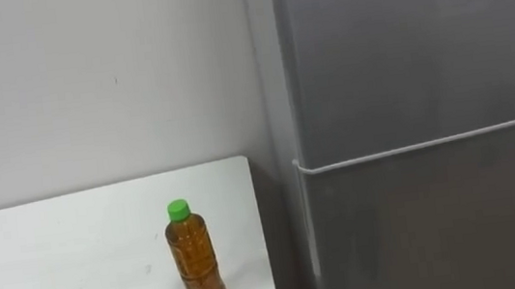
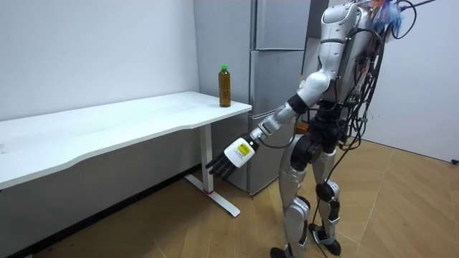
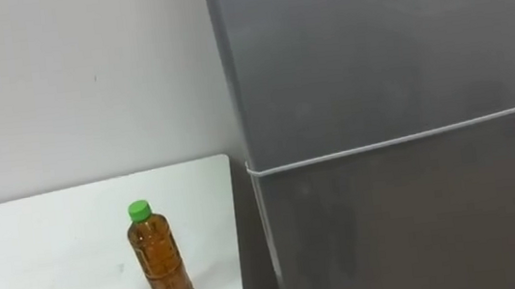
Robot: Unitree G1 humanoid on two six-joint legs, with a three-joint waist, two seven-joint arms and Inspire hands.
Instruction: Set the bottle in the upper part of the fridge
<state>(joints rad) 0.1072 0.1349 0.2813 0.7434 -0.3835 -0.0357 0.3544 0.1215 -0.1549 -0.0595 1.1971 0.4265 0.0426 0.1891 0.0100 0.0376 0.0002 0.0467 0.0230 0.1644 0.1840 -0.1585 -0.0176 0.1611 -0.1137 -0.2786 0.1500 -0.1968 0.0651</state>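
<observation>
A clear bottle (image 1: 196, 263) of brown drink with a green cap stands upright on the white table (image 1: 57, 265), close to its right end. In the room view the bottle (image 2: 224, 86) is at the table corner nearest the fridge (image 2: 276, 72). The grey fridge's upper door (image 1: 422, 48) and lower door (image 1: 442, 230) are both closed, with a pale seam between them. I stand facing the fridge. My left hand (image 2: 228, 160) hangs forward and low, below the table top and short of its end, fingers relaxed and holding nothing.
A white wall (image 1: 84, 77) runs behind the table. A narrow gap (image 1: 281, 220) separates the table's right end from the fridge side. The table (image 2: 129, 122) stretches far to the room view's left on white legs, over a wooden floor (image 2: 401, 208).
</observation>
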